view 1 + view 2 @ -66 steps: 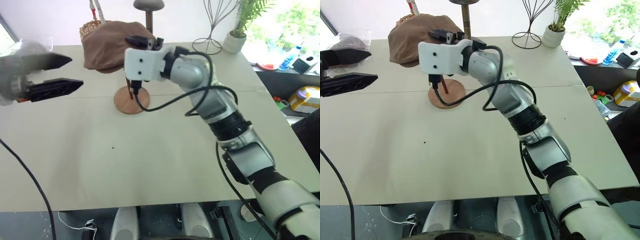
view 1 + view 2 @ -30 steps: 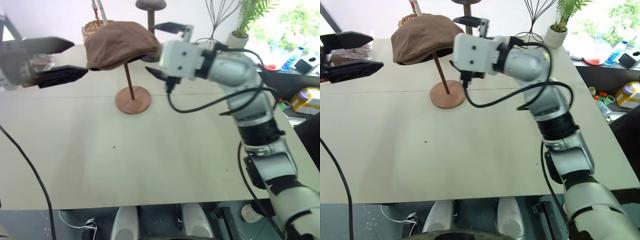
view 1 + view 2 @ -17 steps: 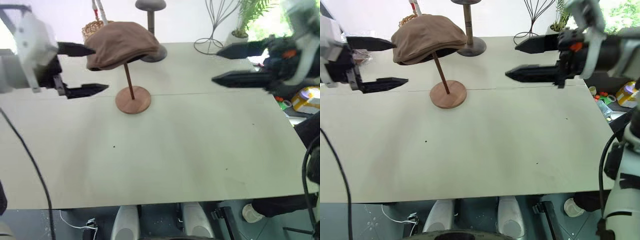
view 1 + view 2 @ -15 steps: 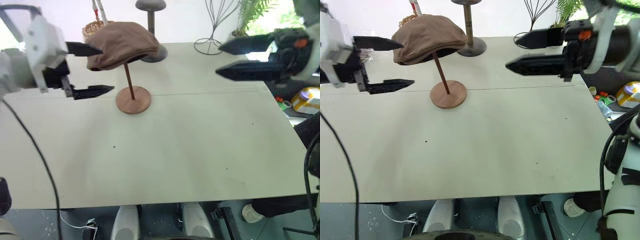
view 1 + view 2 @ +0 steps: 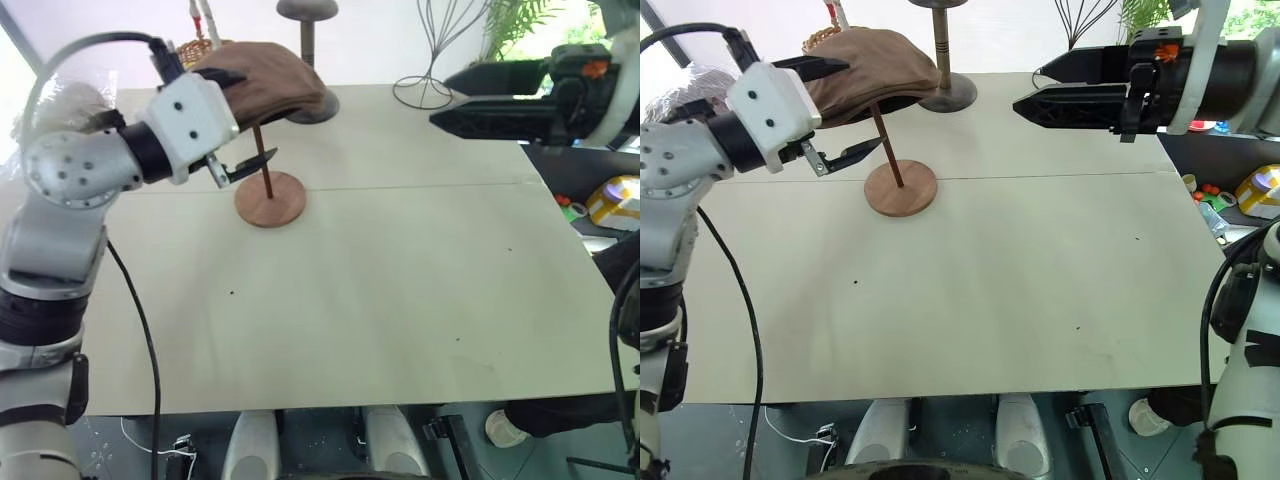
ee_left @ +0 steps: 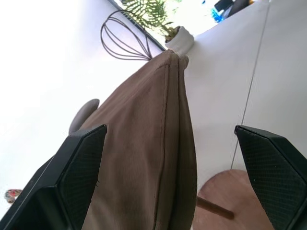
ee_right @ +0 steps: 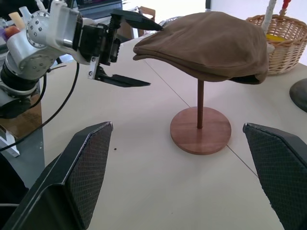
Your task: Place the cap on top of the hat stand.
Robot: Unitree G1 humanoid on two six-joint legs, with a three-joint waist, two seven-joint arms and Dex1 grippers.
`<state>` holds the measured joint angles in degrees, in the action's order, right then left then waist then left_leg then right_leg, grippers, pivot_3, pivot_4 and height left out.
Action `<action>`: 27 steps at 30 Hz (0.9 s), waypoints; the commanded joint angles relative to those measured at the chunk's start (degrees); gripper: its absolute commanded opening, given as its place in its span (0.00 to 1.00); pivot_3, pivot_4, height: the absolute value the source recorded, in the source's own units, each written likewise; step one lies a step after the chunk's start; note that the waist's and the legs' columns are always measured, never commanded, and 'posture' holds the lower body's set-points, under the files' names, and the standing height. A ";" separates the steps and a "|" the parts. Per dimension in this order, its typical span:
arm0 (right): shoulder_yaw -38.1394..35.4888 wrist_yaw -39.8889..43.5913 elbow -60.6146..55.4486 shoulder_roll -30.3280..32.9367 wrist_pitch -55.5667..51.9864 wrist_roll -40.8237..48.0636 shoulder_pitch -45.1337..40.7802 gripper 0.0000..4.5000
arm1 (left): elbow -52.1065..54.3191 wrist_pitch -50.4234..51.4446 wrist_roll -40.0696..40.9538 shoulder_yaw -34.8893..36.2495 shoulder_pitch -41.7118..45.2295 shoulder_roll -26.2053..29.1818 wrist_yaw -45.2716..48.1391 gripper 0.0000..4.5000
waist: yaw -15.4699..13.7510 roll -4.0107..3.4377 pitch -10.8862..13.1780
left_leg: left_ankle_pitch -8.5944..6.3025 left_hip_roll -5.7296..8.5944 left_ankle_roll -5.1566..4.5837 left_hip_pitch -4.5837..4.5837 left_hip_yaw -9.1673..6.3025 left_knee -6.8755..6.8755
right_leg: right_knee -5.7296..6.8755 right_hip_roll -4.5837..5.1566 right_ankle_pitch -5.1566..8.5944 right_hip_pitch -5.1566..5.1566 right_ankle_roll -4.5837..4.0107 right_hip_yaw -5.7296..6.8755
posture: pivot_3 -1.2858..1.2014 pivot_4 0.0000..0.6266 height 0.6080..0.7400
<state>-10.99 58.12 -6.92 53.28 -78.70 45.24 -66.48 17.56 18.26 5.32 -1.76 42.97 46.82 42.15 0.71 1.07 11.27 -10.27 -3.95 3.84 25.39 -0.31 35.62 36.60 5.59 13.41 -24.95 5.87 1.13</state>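
Note:
The brown cap [image 5: 883, 58] rests on top of the hat stand, whose thin rod [image 7: 199, 103] rises from a round wooden base [image 5: 901, 187]. The cap hides the stand's top disc. My left gripper [image 5: 845, 108] is open at the cap's left edge, one finger above it and one below; whether they touch the fabric I cannot tell. In the left wrist view the cap [image 6: 144, 143] lies between my two spread fingers. My right gripper [image 5: 1027, 88] is open and empty, high to the right of the stand and well apart from it.
A dark grey stand [image 5: 942, 92] is just behind the hat stand. A wicker basket [image 7: 279, 29] sits at the back, with a wire rack [image 5: 430, 60] and a potted plant [image 6: 178, 38] at the far right. A plastic bag [image 5: 680, 90] lies far left.
My right gripper drew back from the cap to the right and rolled. My left gripper moved right and rolled, bringing its open fingers around the cap's edge. The cap stays on the stand.

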 commanded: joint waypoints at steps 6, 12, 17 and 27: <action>0.91 -0.77 -0.98 0.68 4.67 0.75 0.57 1.00 | 0.82 -4.51 -9.34 -3.66 2.61 -0.93 -2.85 0.88 | -0.06 0.00 0.00 | 0.00 0.00 0.00 0.00 0.00 0.01 | 0.00 -0.01 0.00 0.00 0.00 -0.02 | 0.52 0.24 0.91; 1.22 -1.11 -1.10 0.51 5.56 1.23 0.96 1.00 | 0.52 -5.94 -9.79 -2.87 1.99 -0.48 -1.24 0.22 | -0.07 0.00 0.00 | 0.00 0.00 0.00 0.00 0.00 0.02 | 0.01 -0.01 0.00 0.00 0.00 -0.02 | 0.52 0.24 0.91; 1.51 -1.17 -1.10 0.53 6.32 1.44 1.50 1.00 | -0.12 -7.18 -10.23 -1.95 1.57 -0.63 -1.30 0.01 | -0.09 0.00 0.00 | 0.00 0.00 0.00 0.00 0.00 0.03 | 0.01 -0.01 0.00 0.01 0.00 -0.02 | 0.52 0.24 0.91; 2.46 -1.08 -1.37 0.47 8.31 1.40 3.69 1.00 | -10.39 -26.27 -8.27 3.76 3.66 1.03 -2.64 0.01 | -0.03 0.00 0.00 | 0.00 0.00 0.00 0.00 0.00 0.04 | 0.02 -0.01 0.00 0.00 0.00 -0.02 | 0.52 0.24 0.91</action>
<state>-7.61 56.99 -7.04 53.30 -71.89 46.13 -62.36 7.74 -2.99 -4.37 -1.87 44.73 46.96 40.80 0.68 1.07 11.27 -10.27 -3.95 3.84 25.39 -0.31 35.66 36.62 5.58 13.40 -24.95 5.87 1.11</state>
